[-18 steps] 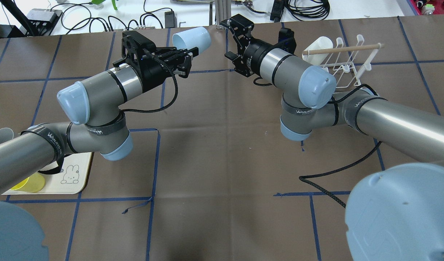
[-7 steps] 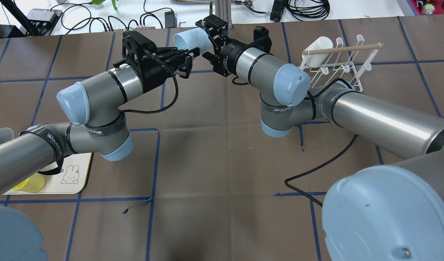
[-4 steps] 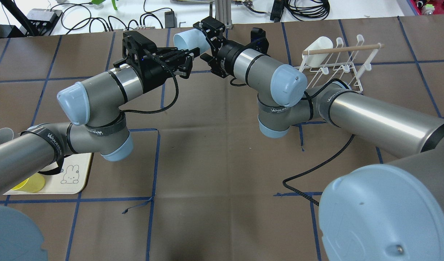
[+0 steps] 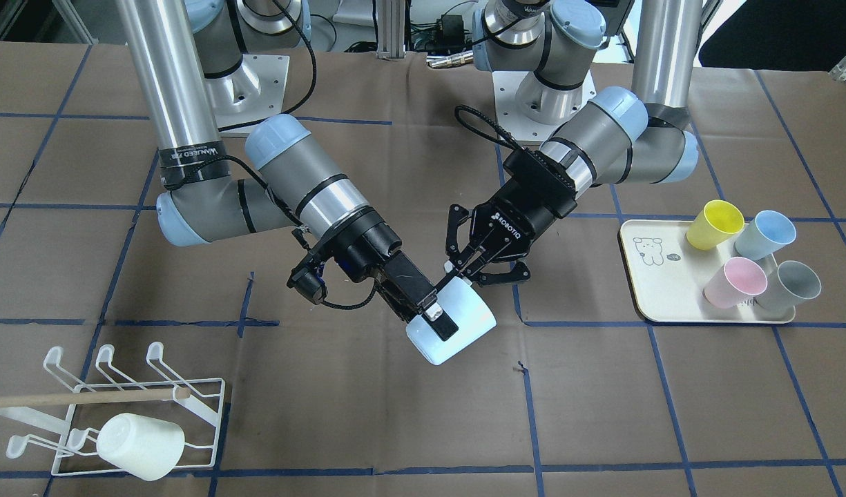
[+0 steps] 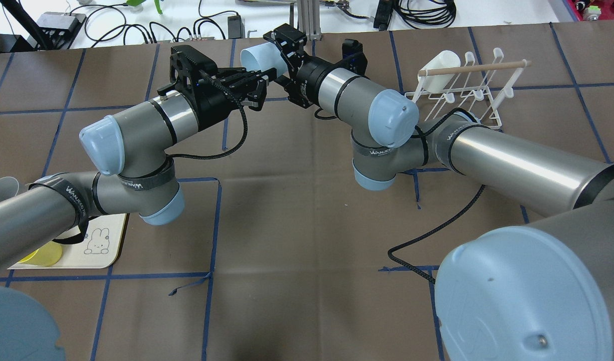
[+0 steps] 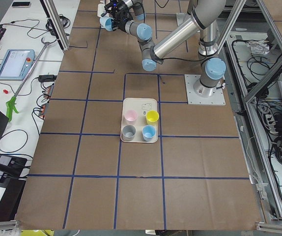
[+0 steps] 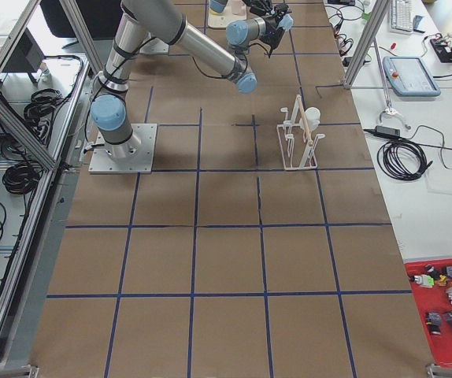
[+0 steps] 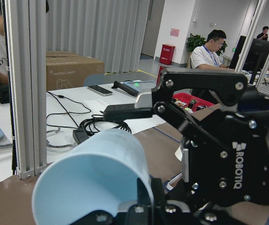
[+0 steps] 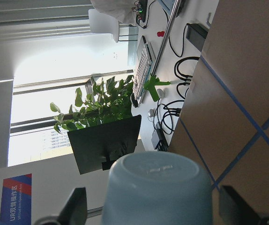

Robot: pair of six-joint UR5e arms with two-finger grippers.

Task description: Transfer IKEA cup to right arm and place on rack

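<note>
We log, left to right: left gripper [image 5: 265, 77] pinching the rim of the IKEA cup [image 5: 259, 57], held aloft between the arms; right gripper [image 5: 282, 60], newly arrived from beside the rack [image 5: 474, 93], spread astride the cup's base, so the handover, we judge, awaits only its closing.

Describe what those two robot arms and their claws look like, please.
The left arm and right arm match: silver-grey tubes, pale blue rounded joint caps, black lettered straps, a black cable trailing along each. The left gripper and right gripper are black two-finger claws; the left one reads ROBOTIQ in white.
</note>
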